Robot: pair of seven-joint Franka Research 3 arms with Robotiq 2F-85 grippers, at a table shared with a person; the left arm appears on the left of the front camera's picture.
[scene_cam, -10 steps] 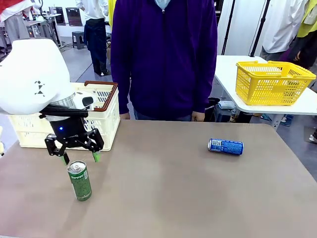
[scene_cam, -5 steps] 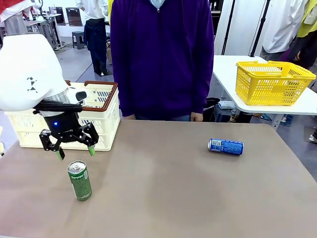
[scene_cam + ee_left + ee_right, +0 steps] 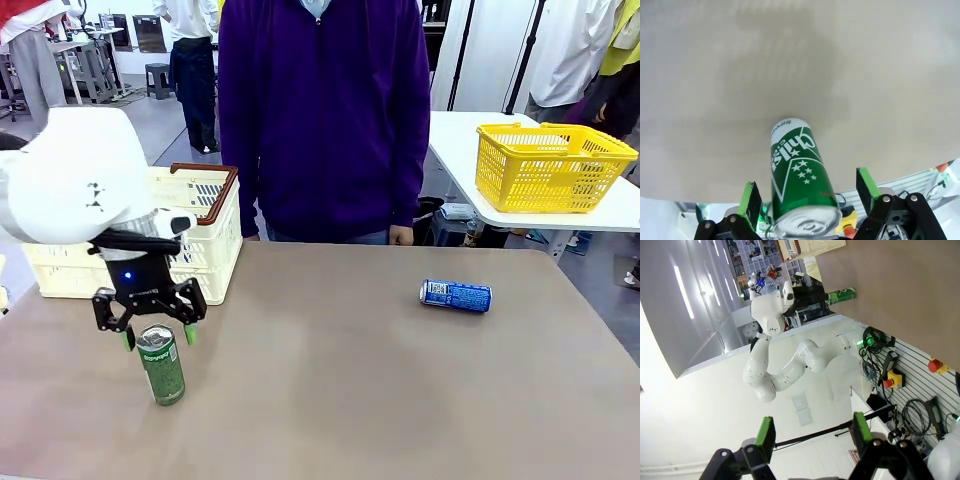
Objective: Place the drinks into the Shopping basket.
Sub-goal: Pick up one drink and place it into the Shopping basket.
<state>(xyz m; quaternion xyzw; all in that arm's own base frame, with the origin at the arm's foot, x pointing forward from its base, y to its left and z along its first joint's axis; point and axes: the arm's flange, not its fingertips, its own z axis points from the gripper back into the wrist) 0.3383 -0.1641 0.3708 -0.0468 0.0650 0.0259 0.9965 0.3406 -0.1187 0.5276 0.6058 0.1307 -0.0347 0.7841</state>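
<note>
A green can (image 3: 161,364) stands upright on the table at the near left. My left gripper (image 3: 158,337) hangs over it, open, with one green pad on each side of the can's silver top and not pressing it. In the left wrist view the green can (image 3: 798,172) rises between the fingers (image 3: 750,197) of my left gripper (image 3: 806,182). A blue can (image 3: 456,295) lies on its side at the right of the table. The cream Shopping basket (image 3: 216,203) with a brown rim stands at the back left. My right gripper (image 3: 812,435) is open on nothing, off the table.
A person in a purple top (image 3: 325,120) stands at the far edge with a hand (image 3: 400,235) at the table's rim. A yellow mesh basket (image 3: 550,165) sits on a white side table at the right. The brown table (image 3: 330,380) spreads between the cans.
My left gripper drew up and back toward the basket, then came down again; its pads now straddle the green can's top. Both cans are where they were.
</note>
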